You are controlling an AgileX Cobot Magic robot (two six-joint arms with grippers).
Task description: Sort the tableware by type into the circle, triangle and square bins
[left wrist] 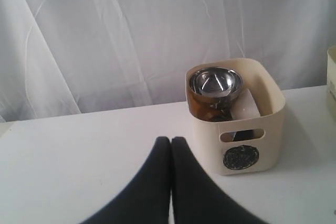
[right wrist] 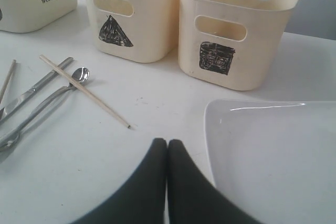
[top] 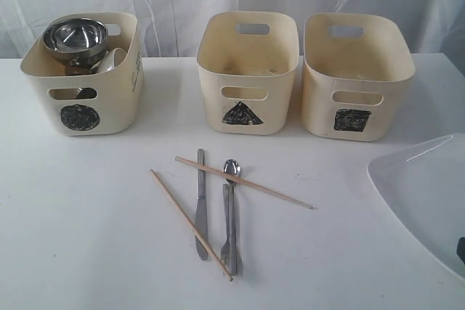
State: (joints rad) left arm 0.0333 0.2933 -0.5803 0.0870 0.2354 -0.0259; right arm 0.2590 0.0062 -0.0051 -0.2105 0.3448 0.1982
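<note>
The circle bin [top: 109, 99] [left wrist: 210, 145] holds a steel bowl [top: 73, 35] [left wrist: 215, 81] on top, a small white bowl [top: 110, 59] [left wrist: 245, 106] beside it, and brown and black things beneath, mostly hidden. On the table lie a knife [top: 200, 205] [right wrist: 37, 90], spoon [top: 231, 170] [right wrist: 79, 74], fork [top: 229, 234] [right wrist: 10, 140] and two chopsticks [top: 243, 183] [top: 190, 223]. The white plate [top: 429, 194] [right wrist: 273, 150] rests at the right. My left gripper [left wrist: 171, 140] is shut and empty, short of the circle bin. My right gripper [right wrist: 167, 142] is shut and empty beside the plate's edge.
The triangle bin [top: 247, 70] [right wrist: 152, 30] and square bin [top: 320, 85] [right wrist: 262, 51] stand side by side at the back; neither shows any tableware inside. A white curtain hangs behind. The plate overhangs the right edge of the exterior view.
</note>
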